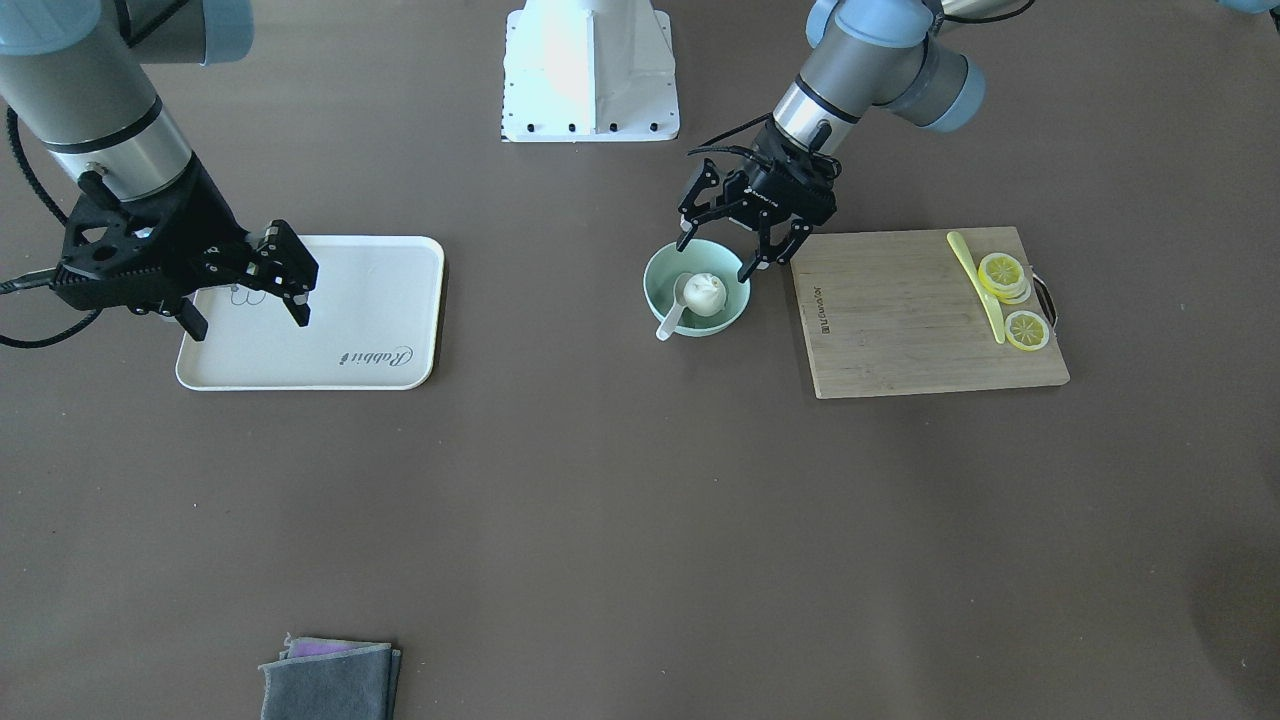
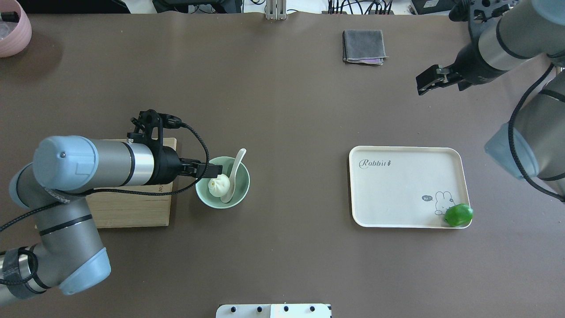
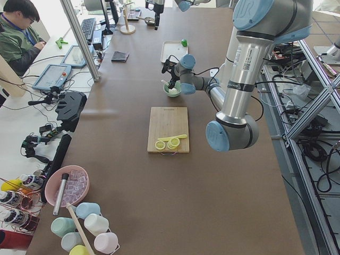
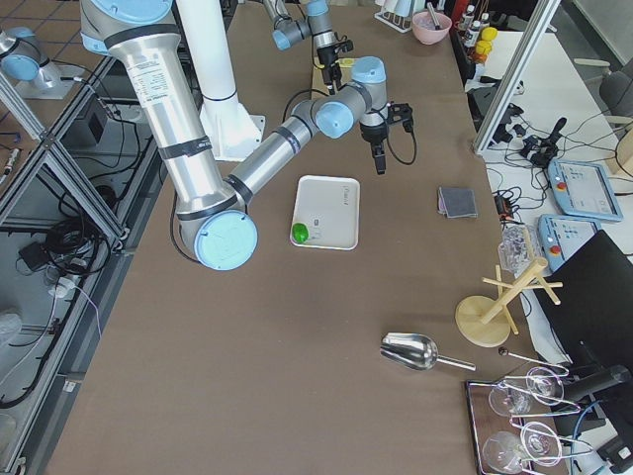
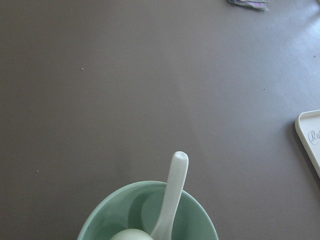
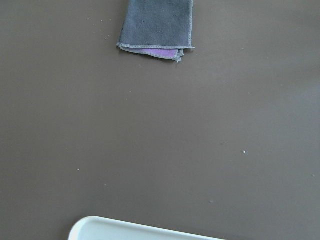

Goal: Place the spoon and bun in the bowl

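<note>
The mint-green bowl (image 1: 662, 296) (image 2: 243, 191) stands mid-table and holds the white bun (image 1: 705, 293) (image 2: 219, 185) and the white spoon (image 1: 673, 313) (image 2: 234, 174), whose handle leans out over the rim. The left wrist view shows the bowl (image 5: 197, 216), the spoon handle (image 5: 171, 194) and the top of the bun (image 5: 131, 235). My left gripper (image 1: 716, 256) (image 2: 212, 169) is open and empty, just above the bowl's rim on the cutting-board side. My right gripper (image 1: 248, 303) (image 2: 430, 80) is open and empty, held high over the table beyond the tray.
A wooden cutting board (image 1: 900, 320) with lemon slices (image 1: 1002, 272) and a yellow knife (image 1: 978, 282) lies beside the bowl. A cream tray (image 2: 397, 194) holds a green lime (image 2: 458, 214). A folded grey cloth (image 2: 363, 46) (image 6: 157, 25) lies at the far side.
</note>
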{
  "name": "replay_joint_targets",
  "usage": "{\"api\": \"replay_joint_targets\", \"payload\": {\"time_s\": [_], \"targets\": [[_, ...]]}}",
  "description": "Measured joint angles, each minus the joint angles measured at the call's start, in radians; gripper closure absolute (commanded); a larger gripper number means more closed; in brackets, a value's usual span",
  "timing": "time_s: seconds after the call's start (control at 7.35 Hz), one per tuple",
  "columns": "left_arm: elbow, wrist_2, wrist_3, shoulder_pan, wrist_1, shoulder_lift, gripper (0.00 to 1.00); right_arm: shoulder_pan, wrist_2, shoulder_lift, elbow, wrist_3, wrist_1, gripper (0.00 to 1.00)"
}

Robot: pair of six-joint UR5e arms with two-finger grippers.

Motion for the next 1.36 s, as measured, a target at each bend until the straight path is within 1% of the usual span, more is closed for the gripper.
{"api": "replay_joint_targets", "payload": {"time_s": [0.27, 0.54, 0.68, 0.82, 0.95, 1.09, 1.22, 1.36], "targets": [[0.001, -0.205, 0.171, -0.151, 0.015, 0.073, 0.02, 0.164, 0.109, -0.14, -0.005, -0.29, -0.004, 0.0], [0.007, -0.342, 0.39, -0.309, 0.022, 0.177, 0.02, 0.345, 0.204, -0.281, -0.033, -0.589, -0.007, 0.0], [0.009, -0.399, 0.52, -0.404, 0.038, 0.237, 0.03, 0.429, 0.232, -0.341, -0.053, -0.706, -0.008, 0.0], [0.009, -0.454, 0.643, -0.504, 0.084, 0.279, 0.03, 0.49, 0.245, -0.388, -0.07, -0.784, -0.006, 0.0], [0.009, -0.505, 0.793, -0.62, 0.184, 0.301, 0.03, 0.529, 0.25, -0.427, -0.078, -0.833, -0.001, 0.0], [0.01, -0.532, 0.989, -0.733, 0.327, 0.307, 0.02, 0.549, 0.25, -0.45, -0.083, -0.852, 0.001, 0.0], [0.011, -0.54, 1.191, -0.829, 0.48, 0.307, 0.02, 0.557, 0.25, -0.459, -0.092, -0.853, -0.001, 0.0], [0.025, -0.542, 1.34, -0.904, 0.606, 0.322, 0.02, 0.56, 0.269, -0.461, -0.118, -0.848, -0.004, 0.0]]}}
